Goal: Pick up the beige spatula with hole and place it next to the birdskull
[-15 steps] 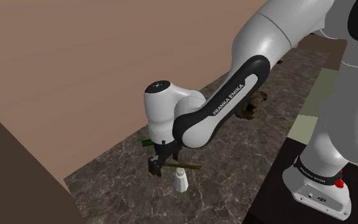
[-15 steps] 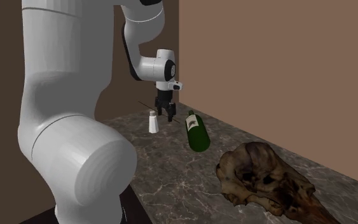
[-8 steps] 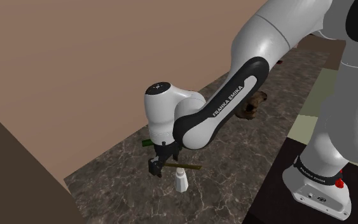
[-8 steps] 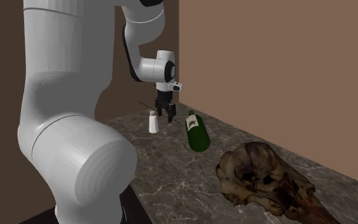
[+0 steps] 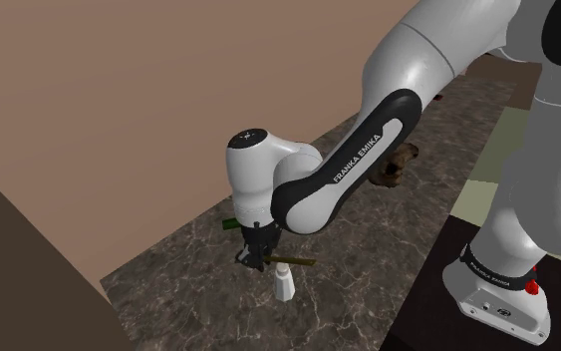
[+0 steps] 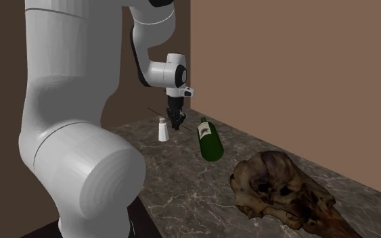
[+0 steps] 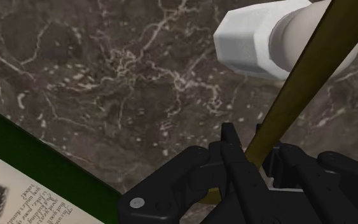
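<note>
The spatula (image 5: 294,261) is a thin olive-brown stick propped above the dark marble counter, passing over a white shaker (image 5: 284,286). My black gripper (image 5: 255,258) points down at the stick's end and is shut on it. In the wrist view the handle (image 7: 304,70) runs out from between the fingers (image 7: 231,153), which clasp it, and crosses the shaker (image 7: 266,41). The brown, rough bird skull (image 6: 283,193) lies far from the gripper, near the front of the second exterior view, and shows small past the arm (image 5: 398,165). The spatula's blade is hidden.
A green bottle (image 6: 210,142) with a pale label lies on its side between the gripper and the skull, also beside the fingers (image 7: 31,172). A brown wall (image 5: 168,90) runs along the counter's far edge. The shaker (image 6: 162,130) stands right by the gripper.
The fingers stood apart around the spatula's handle; now they have come together on it. The arm has not moved, and the spatula lies where it did.
</note>
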